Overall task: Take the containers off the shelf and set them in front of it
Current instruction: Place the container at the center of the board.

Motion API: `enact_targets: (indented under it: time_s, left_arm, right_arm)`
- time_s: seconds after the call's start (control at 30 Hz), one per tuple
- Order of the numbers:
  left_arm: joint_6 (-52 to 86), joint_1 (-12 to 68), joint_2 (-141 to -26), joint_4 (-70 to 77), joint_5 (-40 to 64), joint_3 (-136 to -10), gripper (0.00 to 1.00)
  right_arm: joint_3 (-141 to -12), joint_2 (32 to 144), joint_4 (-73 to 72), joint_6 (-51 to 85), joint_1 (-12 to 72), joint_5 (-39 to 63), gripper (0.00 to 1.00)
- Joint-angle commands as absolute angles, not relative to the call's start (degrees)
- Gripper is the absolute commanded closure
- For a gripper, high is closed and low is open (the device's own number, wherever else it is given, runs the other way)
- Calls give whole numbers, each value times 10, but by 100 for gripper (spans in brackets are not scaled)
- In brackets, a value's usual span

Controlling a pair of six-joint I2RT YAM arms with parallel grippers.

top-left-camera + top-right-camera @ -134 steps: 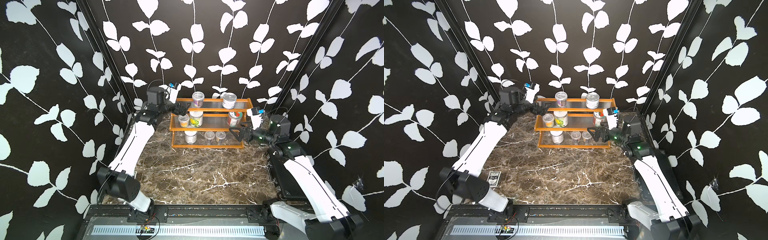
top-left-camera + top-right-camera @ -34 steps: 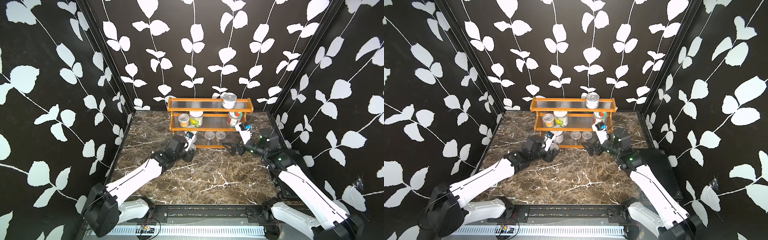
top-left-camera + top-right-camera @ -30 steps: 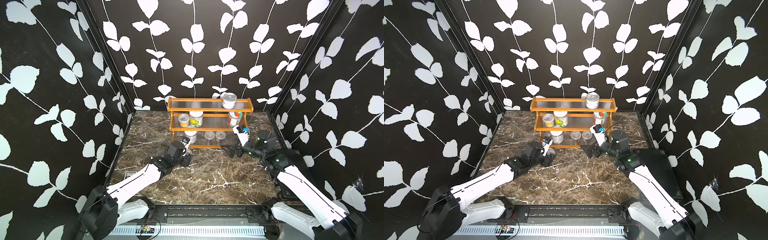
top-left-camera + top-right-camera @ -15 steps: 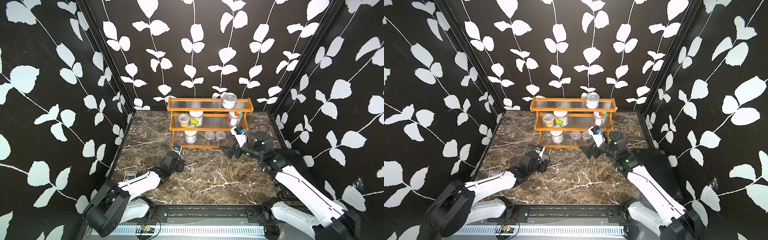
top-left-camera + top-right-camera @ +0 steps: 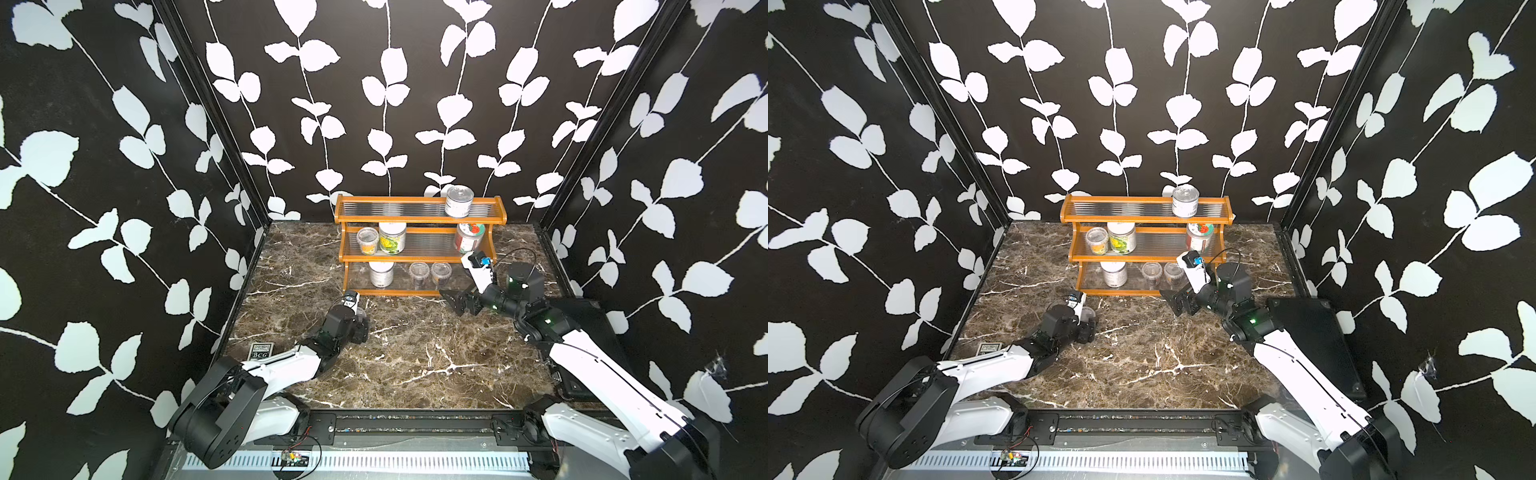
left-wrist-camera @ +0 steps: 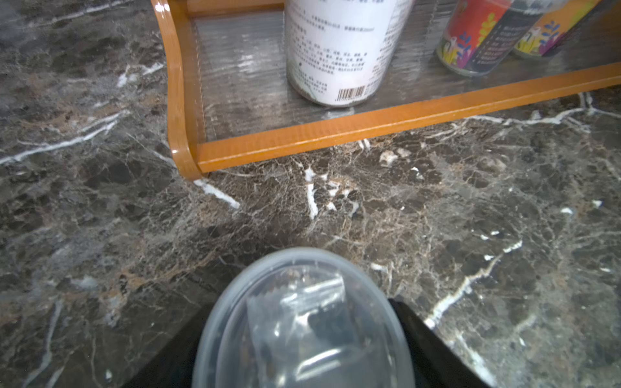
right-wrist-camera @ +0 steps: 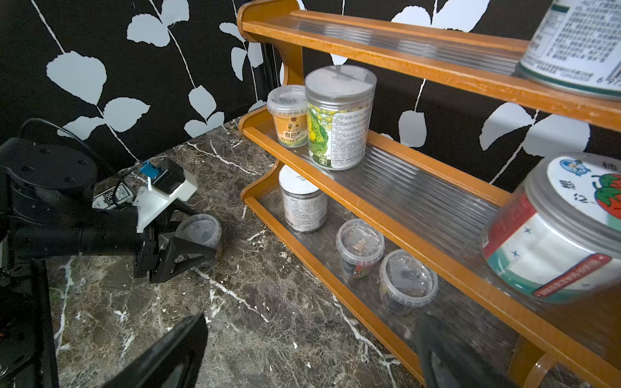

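The shelf (image 5: 419, 218) stands at the back of the marble. It bears a silver tin can (image 5: 459, 201), a small orange-label tub (image 5: 367, 241), a yellow-green jar (image 5: 392, 237), a strawberry-lid jar (image 5: 468, 237), a white-lid jar (image 5: 381, 272) and two clear cups (image 5: 418, 274). Another clear lidded cup (image 6: 302, 322) stands on the marble off the shelf's front left corner. My left gripper (image 6: 299, 312) has a finger close on each side of it; any gap is hidden. My right gripper (image 7: 311, 322) hangs open and empty before the lower tier's right end.
A flat black-and-white card box (image 5: 261, 352) lies on the marble at the left, beside my left arm. Leaf-patterned black walls close in at the back and both sides. A black pad (image 5: 582, 316) lies under my right arm.
My left gripper carried the clear cup from the top tier down and forward-left onto the marble; it has barely moved over the last half second. My right gripper drifted left along the shelf's front.
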State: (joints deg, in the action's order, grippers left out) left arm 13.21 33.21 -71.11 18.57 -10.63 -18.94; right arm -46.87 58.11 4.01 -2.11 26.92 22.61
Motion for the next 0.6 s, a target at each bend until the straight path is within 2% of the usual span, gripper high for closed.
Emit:
enact_targets:
  time_s: [0.0,0.17,0.57]
  left_arm:
    - [135,329,-689,154,-118,-184,12]
    - [128,329,-656,99,-127,-204,2]
    - [93,329,-509,-132,-154,-332,1]
  right_arm:
    - [-454,578,3,-12,273,203,1]
    - [-464,575,2,-1,272,182,1]
    - [-496,574,-13,40,254,112,0]
